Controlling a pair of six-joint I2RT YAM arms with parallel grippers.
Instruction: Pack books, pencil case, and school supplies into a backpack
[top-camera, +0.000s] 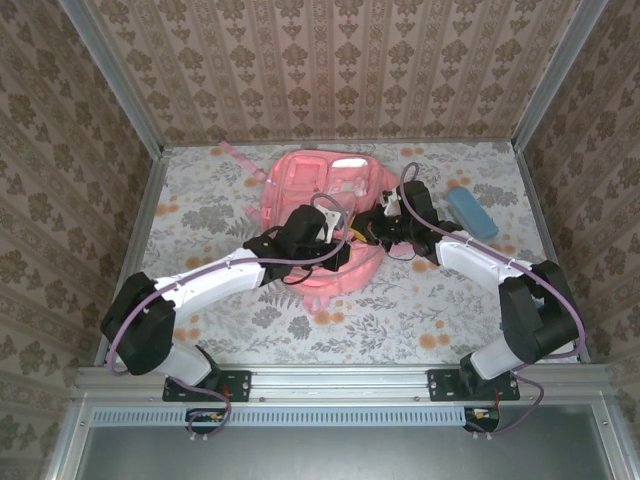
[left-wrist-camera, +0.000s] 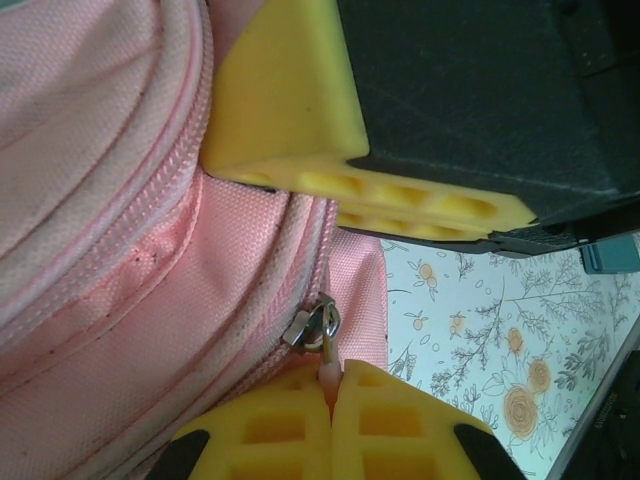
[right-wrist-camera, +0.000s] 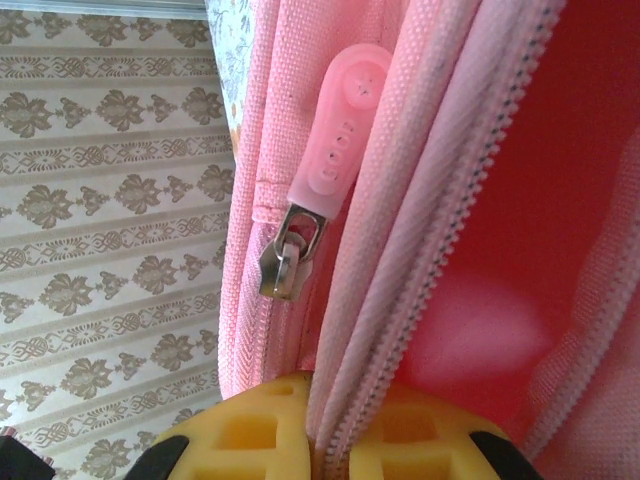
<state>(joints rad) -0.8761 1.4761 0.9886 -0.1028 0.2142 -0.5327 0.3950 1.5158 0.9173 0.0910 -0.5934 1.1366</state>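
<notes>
Backpack, top view: the backpack (top-camera: 320, 190) lies flat mid-table toward the far wall, with both arms bent over its near half.
Pencil case, top view: the pencil case (top-camera: 471, 212) rests on the table (top-camera: 200, 250) to the backpack's right, apart from it.
Grippers, top view: the left gripper (top-camera: 338, 252) and right gripper (top-camera: 383, 228) sit close together on the bag; their jaws are too small to read here.
Left wrist: the left gripper (left-wrist-camera: 333, 395) has its pads pressed together on a pink zip pull (left-wrist-camera: 327, 368), whose metal slider (left-wrist-camera: 312, 328) sits on the zip track.
Right wrist: the right gripper (right-wrist-camera: 320, 420) is clamped on the backpack's zip edge. A loose pull (right-wrist-camera: 340, 130) hangs just above, untouched, and the reddish inside shows past the track.
Step in hand: probably unzipping the main compartment; nothing looks packed yet.
Next move: draw the slider along the teeth while the right side keeps the seam taut. The small pull could slip.
</notes>
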